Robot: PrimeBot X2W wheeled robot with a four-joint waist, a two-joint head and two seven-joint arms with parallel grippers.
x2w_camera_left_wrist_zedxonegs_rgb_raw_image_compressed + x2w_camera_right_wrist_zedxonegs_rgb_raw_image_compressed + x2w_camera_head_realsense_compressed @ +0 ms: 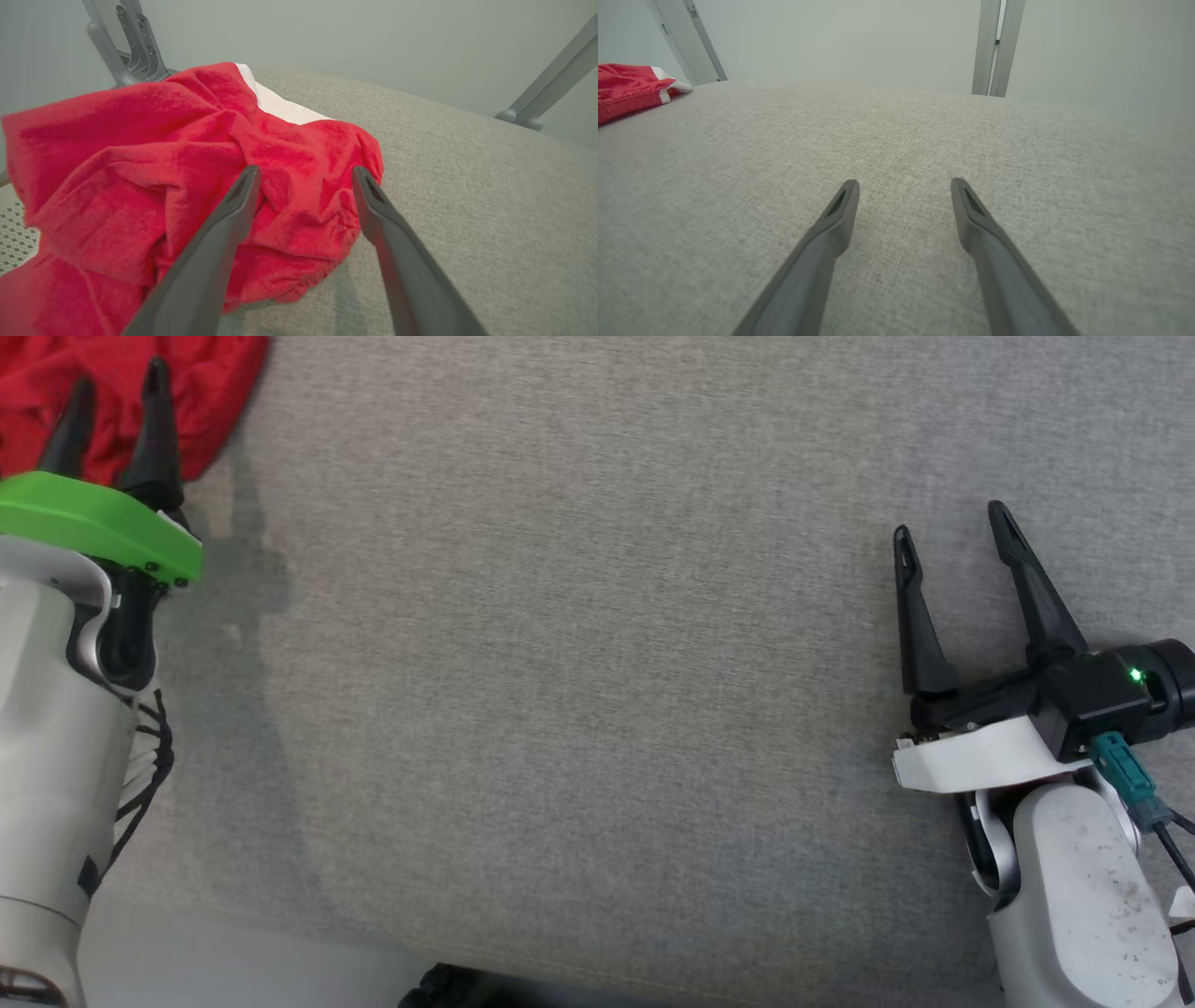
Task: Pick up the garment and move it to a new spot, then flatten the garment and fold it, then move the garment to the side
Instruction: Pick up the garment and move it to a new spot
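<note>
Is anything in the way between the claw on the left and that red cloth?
Nothing visible does. The open left gripper points straight at the crumpled red garment, its jaws spread in front of the near folds, with the grey fabric surface beneath.

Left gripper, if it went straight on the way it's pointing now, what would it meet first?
Most likely the red garment: the left gripper, open, points right into its crumpled near folds on the grey surface. How close is unclear.
</note>
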